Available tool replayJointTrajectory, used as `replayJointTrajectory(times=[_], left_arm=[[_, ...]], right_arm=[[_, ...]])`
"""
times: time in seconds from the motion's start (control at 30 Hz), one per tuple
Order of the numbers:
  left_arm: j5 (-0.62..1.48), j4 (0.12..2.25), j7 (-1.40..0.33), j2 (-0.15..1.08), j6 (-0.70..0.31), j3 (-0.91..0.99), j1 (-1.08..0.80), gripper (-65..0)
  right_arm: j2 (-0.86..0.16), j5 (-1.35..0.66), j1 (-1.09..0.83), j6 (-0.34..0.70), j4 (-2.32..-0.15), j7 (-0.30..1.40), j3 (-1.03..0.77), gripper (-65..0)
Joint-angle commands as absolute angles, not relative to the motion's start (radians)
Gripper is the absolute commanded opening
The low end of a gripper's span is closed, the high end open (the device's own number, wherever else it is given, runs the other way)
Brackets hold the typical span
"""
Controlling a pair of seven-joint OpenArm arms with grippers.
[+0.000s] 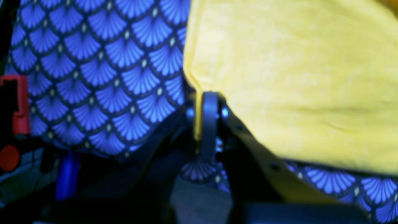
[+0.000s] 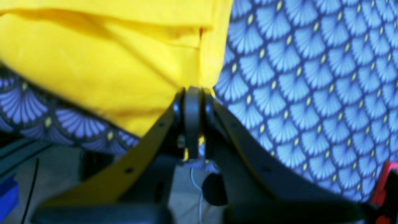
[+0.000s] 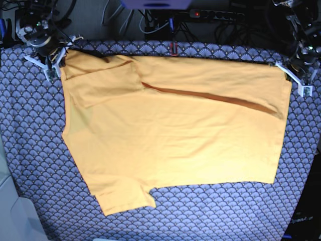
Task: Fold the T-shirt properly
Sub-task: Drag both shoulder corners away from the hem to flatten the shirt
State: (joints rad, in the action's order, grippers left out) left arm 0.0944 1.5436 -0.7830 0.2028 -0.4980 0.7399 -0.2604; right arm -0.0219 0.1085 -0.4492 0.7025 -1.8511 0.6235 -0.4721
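The yellow-orange T-shirt (image 3: pixel 170 145) lies spread across the patterned cloth, its far edge doubled over toward the middle along a shadowed crease. One sleeve (image 3: pixel 125 198) sticks out at the near left. My left gripper (image 3: pixel 292 76) is at the shirt's far right corner. In the left wrist view it (image 1: pixel 200 102) is shut on a thin edge of the T-shirt (image 1: pixel 295 77). My right gripper (image 3: pixel 59 59) is at the far left corner. In the right wrist view it (image 2: pixel 194 93) is shut on an edge of the T-shirt (image 2: pixel 108 71).
A blue-grey scallop-patterned cloth (image 3: pixel 210 211) covers the table under the shirt. A power strip and cables (image 3: pixel 215 15) run along the back edge. A small red clip (image 3: pixel 173 48) sits at the far middle of the cloth. The table's edge drops off at the near left (image 3: pixel 10 201).
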Motion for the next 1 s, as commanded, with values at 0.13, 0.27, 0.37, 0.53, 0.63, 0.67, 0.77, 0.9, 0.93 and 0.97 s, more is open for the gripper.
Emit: replayJointTrajectory(times=[0.13, 0.27, 0.37, 0.53, 0.63, 0.67, 0.77, 0.9, 0.93, 0.97], left_arm=[[0.091, 1.56, -0.768, 0.223, -0.565, 0.745, -0.271, -65.0], [0.09, 1.55, -0.768, 0.223, -0.61, 0.746, -0.271, -65.0], [0.088, 1.549, -0.768, 0.223, -0.615, 0.746, -0.272, -65.0], [0.088, 1.549, -0.768, 0.223, -0.615, 0.746, -0.283, -65.0], [0.088, 1.549, -0.768, 0.22, -0.615, 0.746, -0.283, -65.0], [0.088, 1.549, -0.768, 0.219, -0.615, 0.746, -0.283, -65.0], [0.088, 1.547, -0.768, 0.219, -0.615, 0.746, -0.283, -65.0], [0.088, 1.547, -0.768, 0.217, -0.615, 0.746, -0.283, -65.0], [0.088, 1.547, -0.768, 0.217, -0.616, 0.746, -0.285, -65.0], [0.088, 1.547, -0.766, 0.219, -0.616, 0.746, -0.285, -65.0]], right_arm=[[-0.022, 0.105, -0.463, 0.698, -1.863, 0.575, -0.495, -65.0], [-0.022, 0.105, -0.461, 0.698, -1.862, 0.575, -0.524, -65.0], [-0.025, 0.105, -0.461, 0.698, -1.862, 0.575, -0.527, -65.0], [-0.025, 0.105, -0.461, 0.698, -1.862, 0.575, -0.527, -65.0], [-0.028, 0.105, -0.458, 0.698, -1.862, 0.575, -0.529, -65.0], [-0.028, 0.105, -0.456, 0.698, -1.862, 0.575, -0.529, -65.0], [-0.03, 0.107, -0.46, 0.698, -1.862, 0.575, -0.529, -65.0], [-0.028, 0.107, -0.46, 0.698, -1.862, 0.575, -0.529, -65.0], [-0.028, 0.107, -0.46, 0.698, -1.862, 0.575, -0.529, -65.0], [-0.027, 0.107, -0.46, 0.698, -1.862, 0.579, -0.529, -65.0]])
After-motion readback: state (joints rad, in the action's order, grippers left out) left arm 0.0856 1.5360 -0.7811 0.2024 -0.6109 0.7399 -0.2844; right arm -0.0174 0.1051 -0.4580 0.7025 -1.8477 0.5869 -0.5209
